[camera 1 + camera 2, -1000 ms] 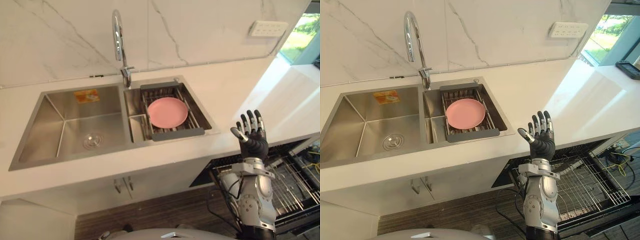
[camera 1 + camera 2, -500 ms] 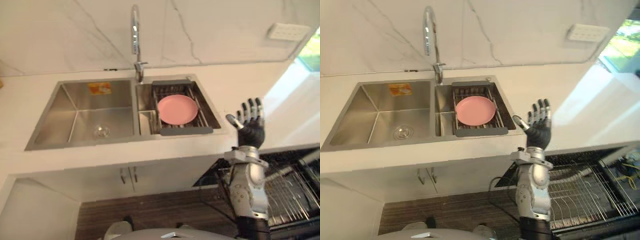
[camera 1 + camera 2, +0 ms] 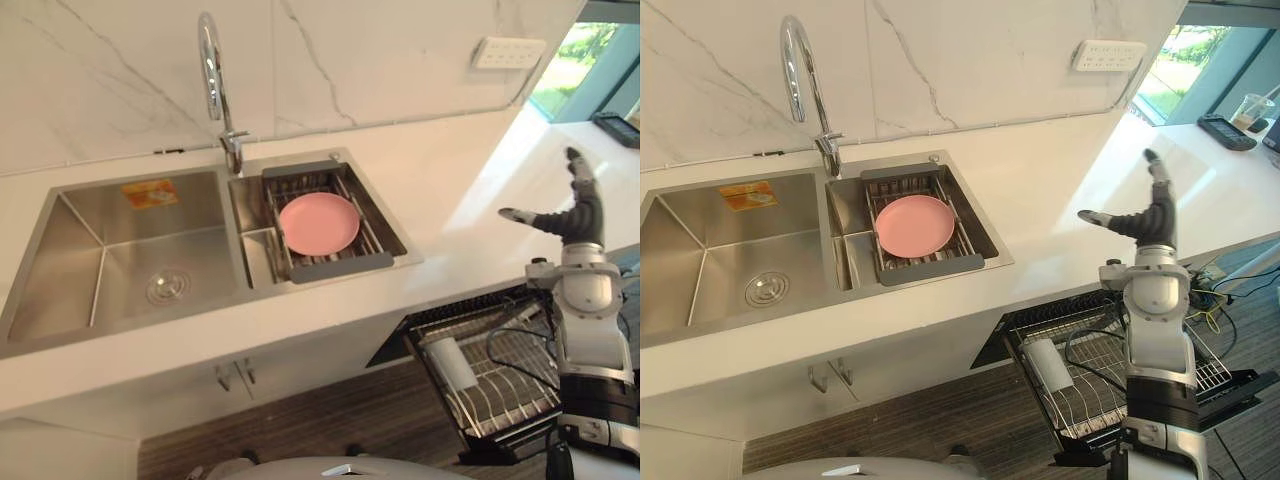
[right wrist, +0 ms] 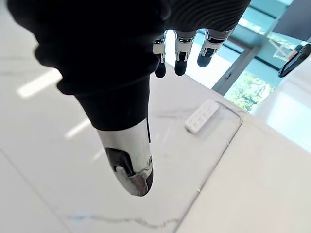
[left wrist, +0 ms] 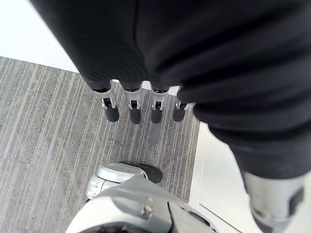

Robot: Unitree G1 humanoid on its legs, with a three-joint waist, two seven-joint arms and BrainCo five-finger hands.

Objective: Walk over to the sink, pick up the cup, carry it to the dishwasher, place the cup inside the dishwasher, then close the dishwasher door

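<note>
Right hand (image 3: 572,215) is raised over the counter's (image 3: 450,190) front edge near its right end, fingers straight, thumb spread, holding nothing. Left hand (image 5: 133,109) hangs over the floor (image 5: 48,145), fingers straight, empty. The cup (image 3: 450,362) lies on its side in the dishwasher rack (image 3: 510,385) below the counter. A pink plate (image 3: 318,223) rests in the sink's (image 3: 90,240) right basin.

Silver-grey arm (image 3: 1157,305) carries a dark-ribbed robot hand (image 3: 1150,224) with silver, dark-tipped fingers (image 4: 182,48).

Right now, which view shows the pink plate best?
Left eye view: the pink plate sits whole and central on the sink rack. Right eye view shows it whole, further left. Wrist views face floor and wall.
</note>
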